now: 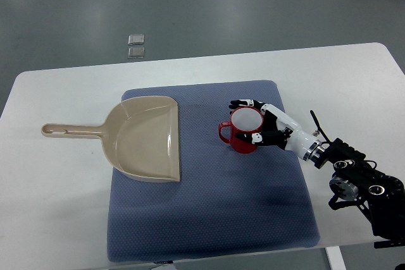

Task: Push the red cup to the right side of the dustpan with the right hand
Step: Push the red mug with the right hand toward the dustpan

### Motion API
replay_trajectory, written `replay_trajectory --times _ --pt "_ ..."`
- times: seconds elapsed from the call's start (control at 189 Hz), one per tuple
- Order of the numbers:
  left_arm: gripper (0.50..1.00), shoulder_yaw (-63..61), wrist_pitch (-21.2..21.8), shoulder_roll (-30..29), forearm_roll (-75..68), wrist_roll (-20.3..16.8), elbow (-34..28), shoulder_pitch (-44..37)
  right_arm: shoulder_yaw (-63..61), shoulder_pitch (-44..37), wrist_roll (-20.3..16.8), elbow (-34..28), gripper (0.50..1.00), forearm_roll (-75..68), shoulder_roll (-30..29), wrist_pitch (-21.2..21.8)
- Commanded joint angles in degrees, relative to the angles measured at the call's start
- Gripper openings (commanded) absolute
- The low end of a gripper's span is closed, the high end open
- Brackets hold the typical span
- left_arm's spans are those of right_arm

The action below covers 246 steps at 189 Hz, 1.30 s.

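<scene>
A red cup (242,131) with a white inside stands upright on the blue mat (209,194), its handle pointing left. My right hand (262,122) reaches in from the lower right and rests against the cup's right side. Its fingers (244,103) wrap the far rim and its thumb (250,136) lies on the near side. The beige dustpan (144,138) lies to the left of the cup, open mouth facing right, with its long handle reaching out over the white table. A gap of mat separates cup and dustpan. My left arm does not show.
The white table (57,175) runs around the mat on all sides. Beyond the table's far edge, two small clear squares (136,45) lie on the grey floor. My right arm's dark joints (367,184) fill the lower right corner.
</scene>
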<state>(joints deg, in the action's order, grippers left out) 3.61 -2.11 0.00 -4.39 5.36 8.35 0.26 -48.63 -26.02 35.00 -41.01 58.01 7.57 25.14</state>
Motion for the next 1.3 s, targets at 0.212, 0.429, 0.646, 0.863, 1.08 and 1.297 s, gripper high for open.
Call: replay_trajectory --times 0.212,0.429,0.646,0.863,1.08,1.297 --pt "1.0 0.0 0.0 0.0 0.0 0.0 0.0 0.0 0.6 -0.2 0.0 -0.2 0.836 0.0 -2.2 0.0" --pt "1.0 0.0 0.0 0.0 0.0 0.0 0.0 0.0 1.1 -0.6 0.0 -0.7 0.836 0.1 -3.8 -0.1" --pt "1.0 0.0 0.0 0.0 0.0 0.0 0.0 0.0 2.2 -1.1 0.0 -0.7 0.836 0.0 -5.2 -0.9" --pt "1.0 0.0 0.0 0.0 0.0 0.0 0.0 0.0 4.2 -1.2 0.0 -0.6 0.836 0.1 -5.9 -1.7" --pt "1.0 0.0 0.0 0.0 0.0 0.0 0.0 0.0 4.5 -1.2 0.0 -0.7 0.836 0.0 -6.6 -1.7" --pt "1.0 0.0 0.0 0.0 0.0 0.0 0.0 0.0 4.7 -1.3 0.0 -0.9 0.838 0.0 -7.2 -1.7"
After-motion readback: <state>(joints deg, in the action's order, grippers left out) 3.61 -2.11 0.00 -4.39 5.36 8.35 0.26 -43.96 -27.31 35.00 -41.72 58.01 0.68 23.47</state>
